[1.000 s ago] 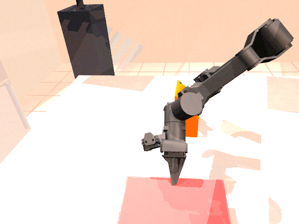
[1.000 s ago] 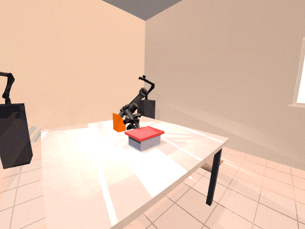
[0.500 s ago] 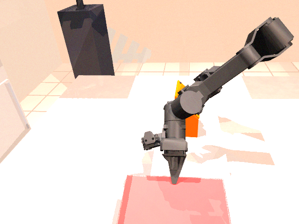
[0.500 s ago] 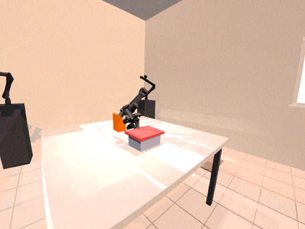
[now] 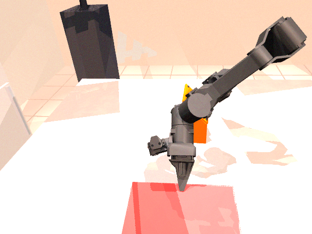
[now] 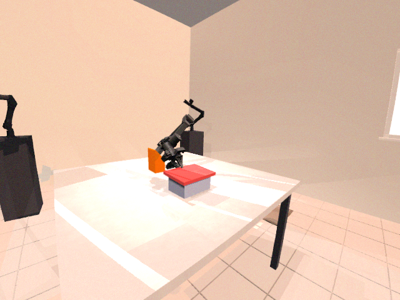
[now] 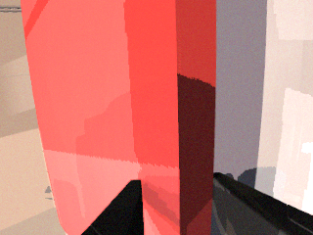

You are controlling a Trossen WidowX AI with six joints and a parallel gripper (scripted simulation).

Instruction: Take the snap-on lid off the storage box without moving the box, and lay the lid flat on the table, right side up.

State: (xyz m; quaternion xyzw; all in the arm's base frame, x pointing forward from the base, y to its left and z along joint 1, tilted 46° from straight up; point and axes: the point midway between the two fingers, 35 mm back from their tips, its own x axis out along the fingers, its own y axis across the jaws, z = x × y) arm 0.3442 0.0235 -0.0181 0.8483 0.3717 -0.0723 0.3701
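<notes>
The red lid (image 5: pixel 181 214) (image 6: pixel 190 173) (image 7: pixel 88 98) sits on top of the grey-blue storage box (image 6: pixel 198 187) (image 7: pixel 237 88), its rim overhanging the walls. It looks level. The box stands on the white table (image 5: pixel 75 163) (image 6: pixel 112 206); it is hidden beneath the lid in the top view. My gripper (image 5: pixel 182 188) (image 6: pixel 182 167) (image 7: pixel 175 186) points down at the lid's edge nearest the arm and is shut on the rim, one finger over the top face and the other beside the box wall. The lower ends of the fingers are cut off in the wrist view.
An orange block (image 5: pixel 200 132) (image 6: pixel 155 162) with a yellow top stands on the table behind the gripper, partly hidden by the arm in the top view. Dark pedestals (image 5: pixel 93 50) (image 6: pixel 19 174) with arms on them stand beyond the table's edges.
</notes>
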